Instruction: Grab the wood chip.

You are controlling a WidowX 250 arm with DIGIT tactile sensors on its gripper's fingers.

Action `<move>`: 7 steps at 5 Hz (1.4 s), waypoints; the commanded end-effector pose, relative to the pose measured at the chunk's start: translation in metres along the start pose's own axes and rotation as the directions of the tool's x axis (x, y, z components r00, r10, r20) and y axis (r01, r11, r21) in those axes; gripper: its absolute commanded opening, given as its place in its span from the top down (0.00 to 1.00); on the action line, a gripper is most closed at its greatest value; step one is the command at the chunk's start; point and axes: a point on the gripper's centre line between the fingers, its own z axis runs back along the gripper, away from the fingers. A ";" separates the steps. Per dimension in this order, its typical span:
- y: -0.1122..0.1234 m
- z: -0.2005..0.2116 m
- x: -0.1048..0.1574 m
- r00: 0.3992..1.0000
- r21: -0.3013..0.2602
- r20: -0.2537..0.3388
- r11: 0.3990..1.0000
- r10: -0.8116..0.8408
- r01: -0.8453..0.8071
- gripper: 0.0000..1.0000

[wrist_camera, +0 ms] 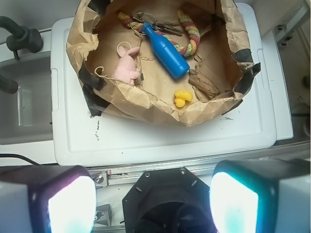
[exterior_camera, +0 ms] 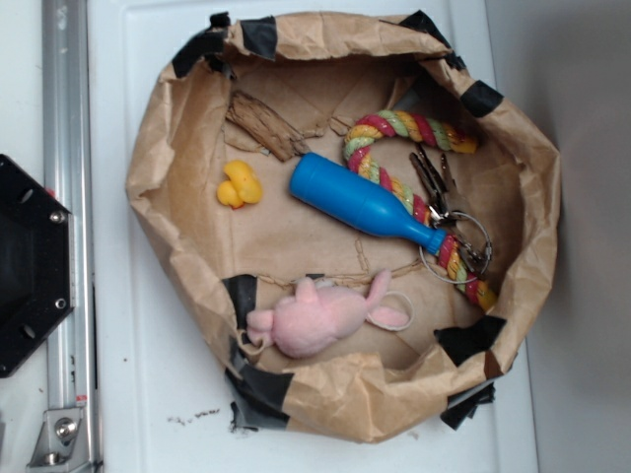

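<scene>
Brown, rough wood chip (wrist_camera: 204, 83) lies flat inside the paper bowl (wrist_camera: 160, 109), ahead and right of the hand (wrist_camera: 154, 196), beside the blue bottle (wrist_camera: 165, 50) and the duck (wrist_camera: 182, 97). The hand hangs released, well apart, likely lining up its approach.

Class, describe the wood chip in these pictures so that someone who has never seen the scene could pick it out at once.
Find the brown paper nest edged with black tape on the white surface. Inside it, near the rim, the wood chip lies just beyond the thick end of the blue bottle, with the yellow duck close by. It alone is flat, rough, streaky brown wood with ragged ends.
</scene>
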 end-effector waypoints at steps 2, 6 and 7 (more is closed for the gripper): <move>0.026 -0.024 0.041 0.998 0.093 -0.009 0.994 -0.055 0.055 0.00; 0.051 -0.148 0.100 0.801 0.115 -0.132 0.793 -0.584 0.598 0.00; 0.051 -0.148 0.100 0.801 0.115 -0.132 0.793 -0.584 0.598 0.00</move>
